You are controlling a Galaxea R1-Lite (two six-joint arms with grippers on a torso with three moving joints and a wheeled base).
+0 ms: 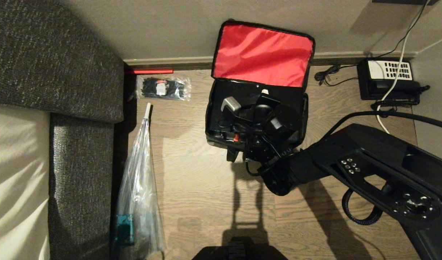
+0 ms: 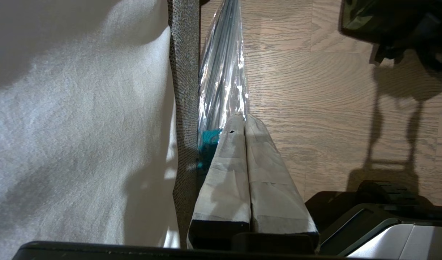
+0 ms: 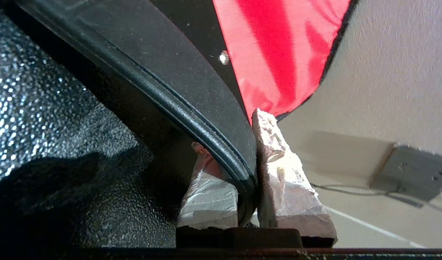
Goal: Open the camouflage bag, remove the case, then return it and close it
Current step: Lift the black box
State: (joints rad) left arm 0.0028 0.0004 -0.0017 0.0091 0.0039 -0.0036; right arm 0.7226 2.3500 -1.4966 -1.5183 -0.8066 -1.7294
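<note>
Grey woven sofa (image 1: 54, 61) at far left; beside it a crinkled clear plastic umbrella (image 1: 139, 187) on wood-grain floor (image 1: 192, 173). Left gripper (image 2: 245, 119) parked there, taped fingers pressed together, empty. Centre: camouflage bag (image 1: 213, 119) open, red lining up against wall. Right gripper (image 3: 251, 151) inside it, clamped on the case (image 3: 163, 72) rim, black and pebbled.

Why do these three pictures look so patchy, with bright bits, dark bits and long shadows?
Head view: light from the near side casts the robot's long shadow on the floor, while the black case loses detail. Left wrist view: sunlit patches on the white sheet, glare on the clear plastic umbrella. Right wrist view: speckled highlights on the black surface, close things soft.
</note>
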